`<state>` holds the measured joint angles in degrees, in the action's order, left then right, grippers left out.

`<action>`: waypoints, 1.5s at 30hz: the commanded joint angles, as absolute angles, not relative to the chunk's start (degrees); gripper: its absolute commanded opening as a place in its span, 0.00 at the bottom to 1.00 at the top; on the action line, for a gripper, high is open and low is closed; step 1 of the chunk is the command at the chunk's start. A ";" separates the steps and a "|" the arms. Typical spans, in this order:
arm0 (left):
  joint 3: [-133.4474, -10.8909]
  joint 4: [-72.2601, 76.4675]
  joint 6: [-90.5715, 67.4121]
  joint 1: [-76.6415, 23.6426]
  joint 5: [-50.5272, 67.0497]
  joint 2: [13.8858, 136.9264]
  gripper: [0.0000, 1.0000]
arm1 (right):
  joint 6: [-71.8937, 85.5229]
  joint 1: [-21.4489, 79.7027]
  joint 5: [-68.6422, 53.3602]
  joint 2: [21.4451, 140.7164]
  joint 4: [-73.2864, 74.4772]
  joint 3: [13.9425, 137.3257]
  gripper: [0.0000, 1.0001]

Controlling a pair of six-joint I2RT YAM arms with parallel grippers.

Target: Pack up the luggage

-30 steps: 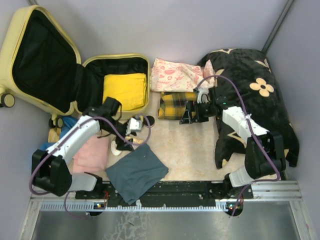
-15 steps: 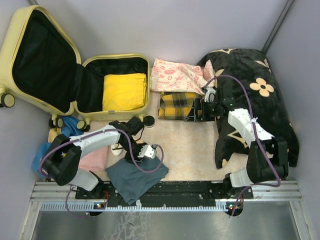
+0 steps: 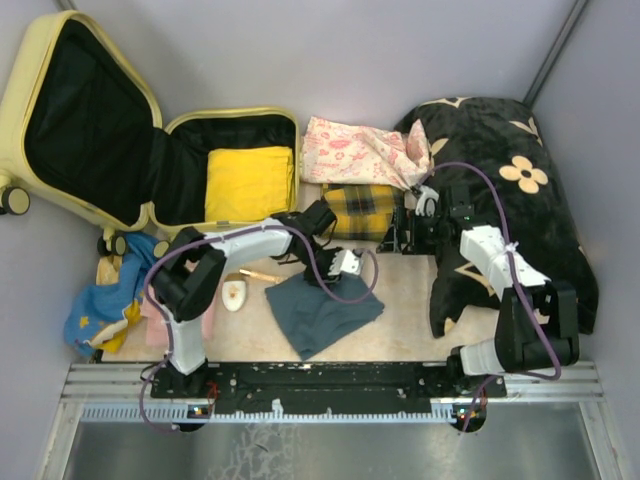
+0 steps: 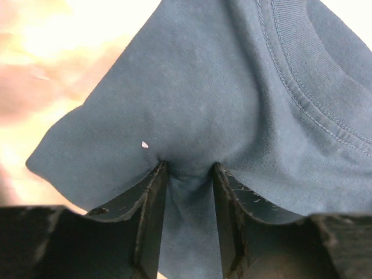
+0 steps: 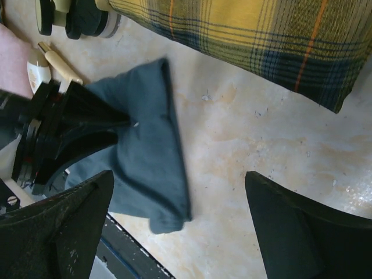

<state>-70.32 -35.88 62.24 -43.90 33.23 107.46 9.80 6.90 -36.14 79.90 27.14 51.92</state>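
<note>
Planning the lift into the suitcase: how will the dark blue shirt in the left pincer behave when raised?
Likely floppy: the dark blue shirt bunches into folds where the left pincer pinches it. Probably light, since the knit looks thin. Gripped at one spot, with the rest on the table, it will likely drape and trail.

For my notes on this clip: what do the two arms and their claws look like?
Both arms match. The left arm and right arm have white shell links between black joints, and a purple cable loops loosely along each. The left claw and right claw have flat, matte black fingers. No markings are legible.
</note>
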 commanded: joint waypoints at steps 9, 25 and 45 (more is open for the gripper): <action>-74.75 -27.30 43.46 -39.75 33.75 101.77 0.67 | 12.83 6.05 -34.63 76.04 22.98 46.05 0.89; -46.77 -22.02 2.84 -23.92 39.74 70.10 0.80 | 6.25 16.70 -24.43 89.20 22.00 52.12 0.81; -32.37 -17.57 -25.41 -28.51 29.02 71.37 0.87 | 14.23 20.18 -31.44 82.58 20.57 39.55 0.73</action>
